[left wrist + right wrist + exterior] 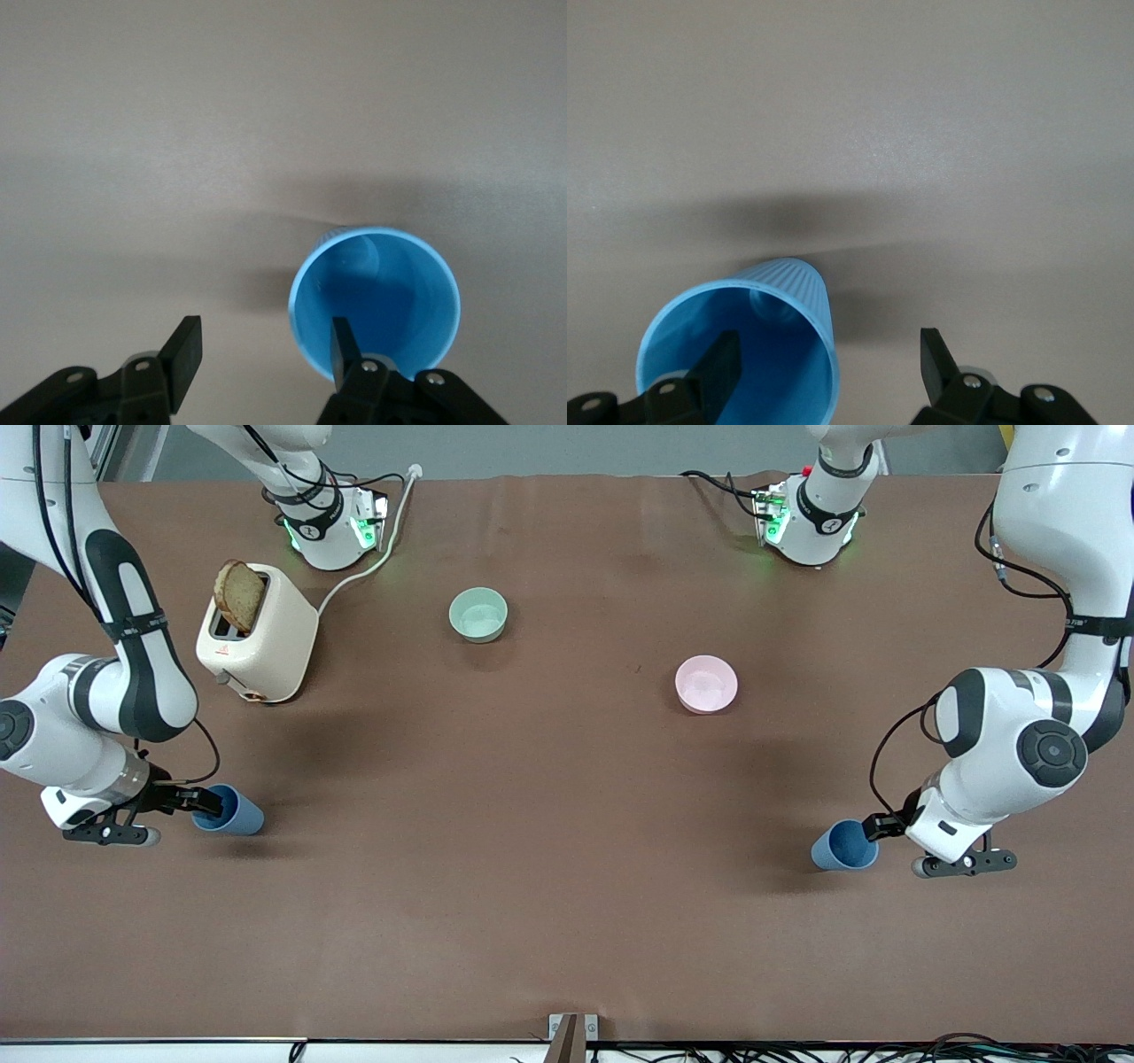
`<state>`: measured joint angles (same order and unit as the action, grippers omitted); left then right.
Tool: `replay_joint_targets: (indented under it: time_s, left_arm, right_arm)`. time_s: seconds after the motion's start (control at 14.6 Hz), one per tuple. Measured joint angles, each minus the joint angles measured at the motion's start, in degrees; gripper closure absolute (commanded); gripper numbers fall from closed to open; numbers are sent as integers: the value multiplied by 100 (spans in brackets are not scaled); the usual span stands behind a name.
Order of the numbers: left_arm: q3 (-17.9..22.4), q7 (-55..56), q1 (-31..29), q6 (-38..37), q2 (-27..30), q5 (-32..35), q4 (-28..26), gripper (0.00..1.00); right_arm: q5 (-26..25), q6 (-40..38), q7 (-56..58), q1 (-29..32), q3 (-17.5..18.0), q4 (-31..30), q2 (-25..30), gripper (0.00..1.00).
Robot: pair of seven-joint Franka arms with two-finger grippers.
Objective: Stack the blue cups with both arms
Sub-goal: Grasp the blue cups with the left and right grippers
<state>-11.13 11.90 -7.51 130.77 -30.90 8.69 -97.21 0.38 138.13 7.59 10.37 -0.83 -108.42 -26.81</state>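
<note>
One blue cup [236, 813] sits near the right arm's end of the table, its open mouth toward my right gripper [200, 802]. In the right wrist view, the gripper [828, 363] is open, with one finger [719, 370] inside the cup [780, 292] and the other outside, straddling its wall. The second blue cup [843, 846] sits near the left arm's end. My left gripper [879, 828] is at its rim. In the left wrist view, that gripper [261, 354] is open, with one finger [342, 347] inside the cup [390, 292] and the other outside.
A cream toaster [261, 638] with a slice of bread [239, 596] stands toward the right arm's base, its white cable [372, 558] trailing off. A pale green bowl [478, 615] and a pink bowl [706, 683] sit mid-table, farther from the front camera than the cups.
</note>
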Motion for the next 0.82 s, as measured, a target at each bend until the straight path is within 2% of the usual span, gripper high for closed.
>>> replay_joint_targets:
  time_s: [0.07,0.21,0.48,0.55,0.62,0.82]
  left_arm:
    - [0,5,5,0,-68,0,44,41]
    - [0,6,5,0,-191,0,127,54]
    - [-2,9,15,0,-395,-1,216,79]
    - [-4,23,17,0,-429,-5,230,91]
    - [-6,40,19,0,-447,-7,240,97]
    - [-47,49,27,-4,-446,-70,303,100]
  right_arm:
    - [0,28,3,0,2,0,-24,36]
    - [2,79,3,-1,4,0,-87,44]
    - [11,162,0,-1,5,5,-207,74]
    - [12,166,0,-2,6,7,-219,78]
    - [14,166,-1,-2,6,7,-220,85]
    - [20,165,-4,-4,11,24,-220,97]
